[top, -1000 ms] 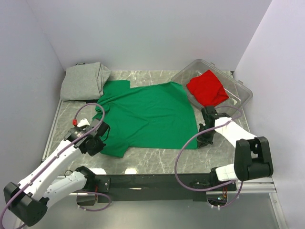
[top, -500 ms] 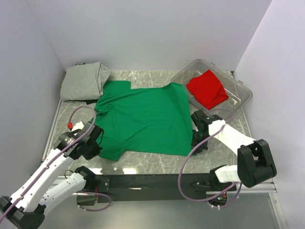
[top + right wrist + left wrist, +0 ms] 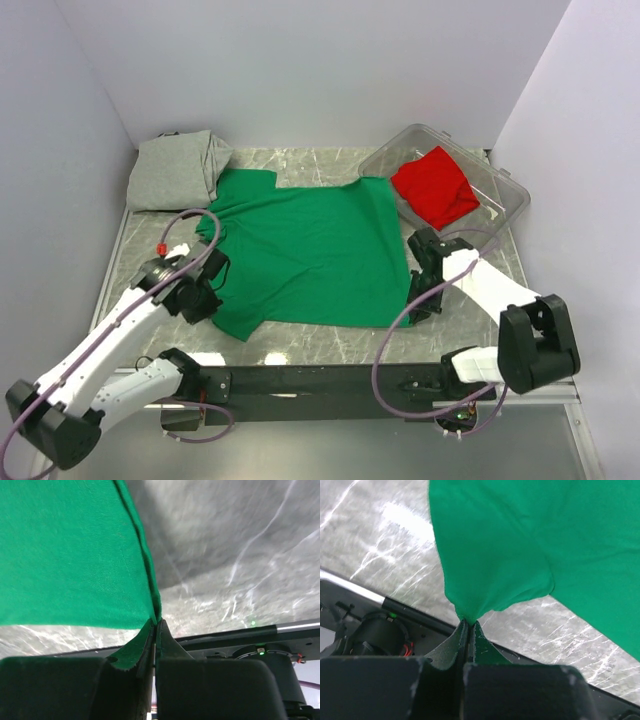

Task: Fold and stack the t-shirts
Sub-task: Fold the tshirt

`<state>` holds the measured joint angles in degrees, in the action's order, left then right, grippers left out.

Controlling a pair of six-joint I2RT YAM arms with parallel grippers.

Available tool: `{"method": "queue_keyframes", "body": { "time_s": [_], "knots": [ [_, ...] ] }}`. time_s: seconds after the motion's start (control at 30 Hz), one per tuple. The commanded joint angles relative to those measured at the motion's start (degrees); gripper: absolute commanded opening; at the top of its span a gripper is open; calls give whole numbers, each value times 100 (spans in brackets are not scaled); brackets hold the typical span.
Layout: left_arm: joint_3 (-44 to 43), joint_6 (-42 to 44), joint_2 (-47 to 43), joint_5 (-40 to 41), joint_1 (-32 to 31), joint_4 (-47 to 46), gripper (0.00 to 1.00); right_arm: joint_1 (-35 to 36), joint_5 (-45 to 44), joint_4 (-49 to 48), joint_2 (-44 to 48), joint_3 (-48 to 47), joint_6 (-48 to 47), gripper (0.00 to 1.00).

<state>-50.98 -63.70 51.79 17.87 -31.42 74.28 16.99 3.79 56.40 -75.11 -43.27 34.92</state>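
Note:
The green t-shirt (image 3: 305, 250) lies spread over the middle of the marble table. My left gripper (image 3: 208, 300) is shut on its near left sleeve; in the left wrist view the cloth (image 3: 495, 545) bunches into the closed gripper (image 3: 468, 624). My right gripper (image 3: 412, 302) is shut on the shirt's near right hem corner; the right wrist view shows the hem (image 3: 75, 550) pinched by the gripper (image 3: 156, 622). The grey t-shirt (image 3: 178, 170) lies folded at the back left. The red t-shirt (image 3: 434, 186) lies in the clear bin.
The clear plastic bin (image 3: 505, 195) stands at the back right, close behind my right arm. White walls close in the table on three sides. The black base rail (image 3: 320, 380) runs along the near edge.
Both grippers have shifted a little while holding the green shirt: first toward the left, then back right. The shirt's near edge has slid with them and still lies nearly straight.

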Motion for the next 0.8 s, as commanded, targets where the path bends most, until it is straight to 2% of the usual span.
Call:
{"method": "queue_keyframes", "body": {
  "time_s": [0.0, 0.13, 0.23, 0.47, 0.77],
  "knots": [
    [-324, 463, 348, 120, 39, -597, 0, -337, -11, -24, -292, -454, -327, 0],
    [-623, 919, 858, 164, 223, -1011, 0, -451, 165, -50, -785, -955, -608, 0],
    [-957, 1394, 1262, 147, 592, -1344, 0, -521, 297, -42, -1128, -1385, -731, 0],
    [-1625, 2300, 2193, -327, 1330, -2188, 0, -618, 544, 11, -1796, -2132, -899, 0],
    [-2714, 3039, 3196, -486, 1885, -2576, 0, -811, 605, 239, -2604, -3345, -1031, 0]
  ]
}}
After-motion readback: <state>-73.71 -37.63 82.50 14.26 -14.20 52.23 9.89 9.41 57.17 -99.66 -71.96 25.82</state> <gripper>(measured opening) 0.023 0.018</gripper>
